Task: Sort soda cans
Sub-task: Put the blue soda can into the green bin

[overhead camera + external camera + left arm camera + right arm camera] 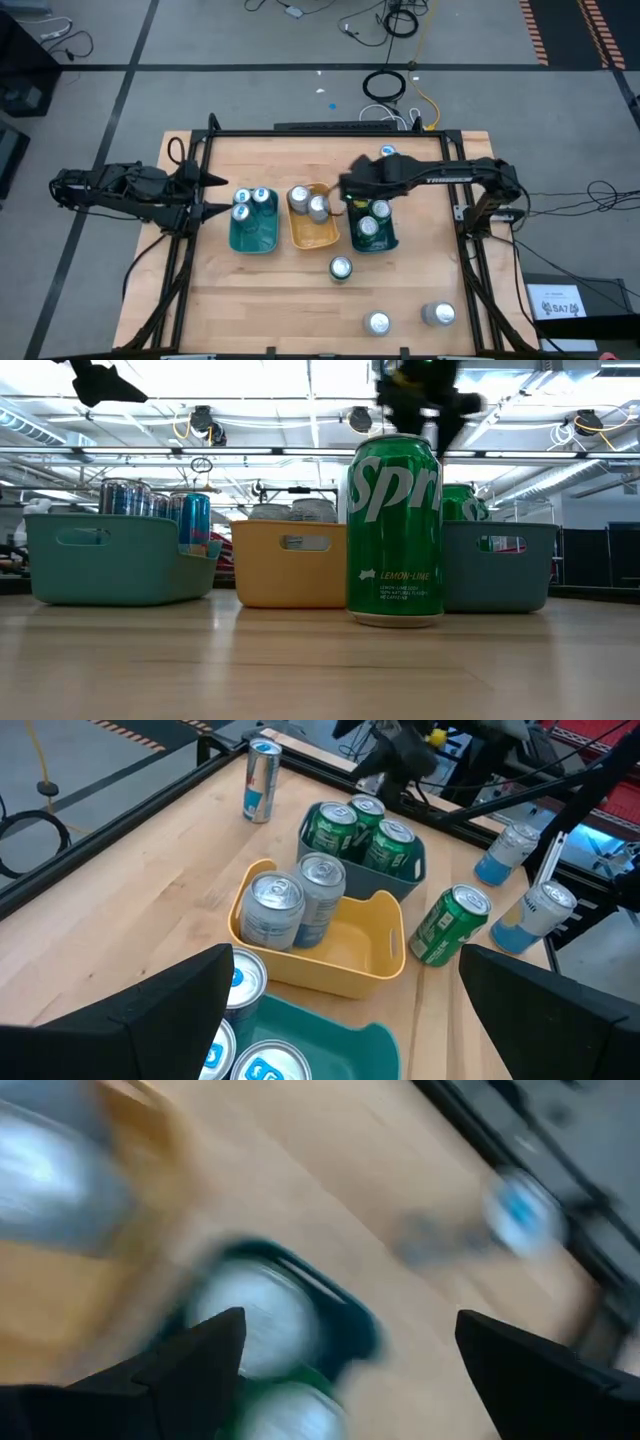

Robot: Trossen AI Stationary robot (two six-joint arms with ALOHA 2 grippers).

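Observation:
Three trays stand in a row mid-table. The teal tray (256,236) holds blue cans (252,203). The yellow tray (316,237) holds two silver cans (290,905). The dark-green tray (386,241) holds three green cans (360,830). One green can (341,268) stands upright on the table in front of the trays; it also shows in the low view (394,530). My left gripper (218,193) is open and empty, left of the teal tray. My right gripper (348,188) is open and empty, above the far end of the dark-green tray (340,1315).
A blue can (388,152) stands upright near the table's far edge. Two silver-and-blue cans (378,322) (438,315) stand near the front right corner. A black frame (330,133) runs around the table. The wood is bare at the front left.

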